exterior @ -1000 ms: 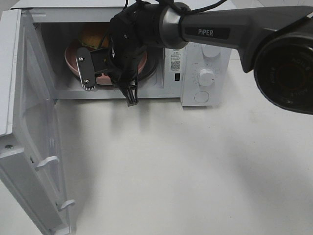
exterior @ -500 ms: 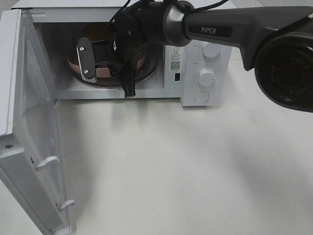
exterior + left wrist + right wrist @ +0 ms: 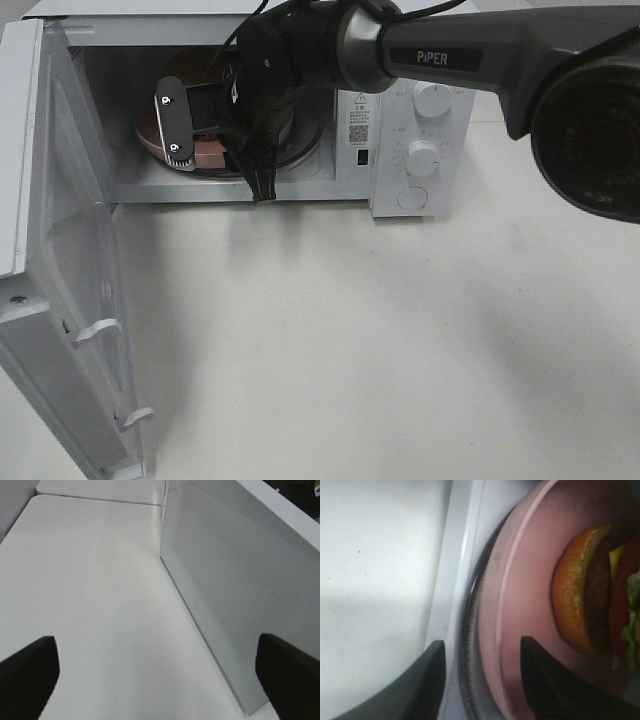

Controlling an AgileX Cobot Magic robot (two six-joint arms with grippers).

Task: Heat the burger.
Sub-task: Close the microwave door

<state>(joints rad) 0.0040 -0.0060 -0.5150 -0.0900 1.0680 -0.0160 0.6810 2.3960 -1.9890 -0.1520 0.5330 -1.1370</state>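
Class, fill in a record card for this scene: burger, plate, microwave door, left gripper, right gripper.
burger: on the pink plate, inside the microwave
pink plate: resting on the glass turntable
microwave door: swung wide open
left gripper: open, empty, over the table beside the door
right gripper: jaws apart, astride the plate's rim, gripping nothing

This looks like a robot lab. A plain white bench [image 3: 400, 340] carries a white microwave [image 3: 415, 120] with its door [image 3: 70, 300] open, and a grey robot arm [image 3: 470, 45] marked PIPER reaches in.
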